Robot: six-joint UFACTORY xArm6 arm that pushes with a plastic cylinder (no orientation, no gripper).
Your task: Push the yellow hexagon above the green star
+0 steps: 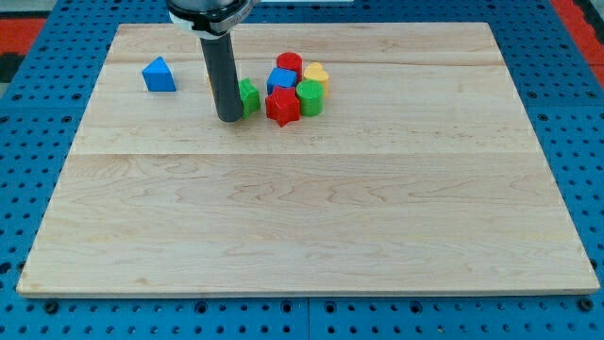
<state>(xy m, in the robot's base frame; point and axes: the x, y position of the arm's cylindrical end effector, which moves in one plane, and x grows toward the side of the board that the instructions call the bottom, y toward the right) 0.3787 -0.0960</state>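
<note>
My rod comes down from the view's top and my tip [229, 119] rests on the board, touching the left side of a green block [250, 96]. The rod partly hides this block, so its shape is unclear. To its right is a tight cluster: a red star [282, 108], a green block [310, 97], a blue block [282, 80], a red cylinder [290, 63] and a yellow block [316, 74] of rounded outline. I cannot make out a yellow hexagon with certainty. It may be that yellow block or lie hidden behind the rod.
A blue triangle [159, 76] sits alone at the upper left of the wooden board [302, 217]. The board lies on a blue perforated table [38, 113].
</note>
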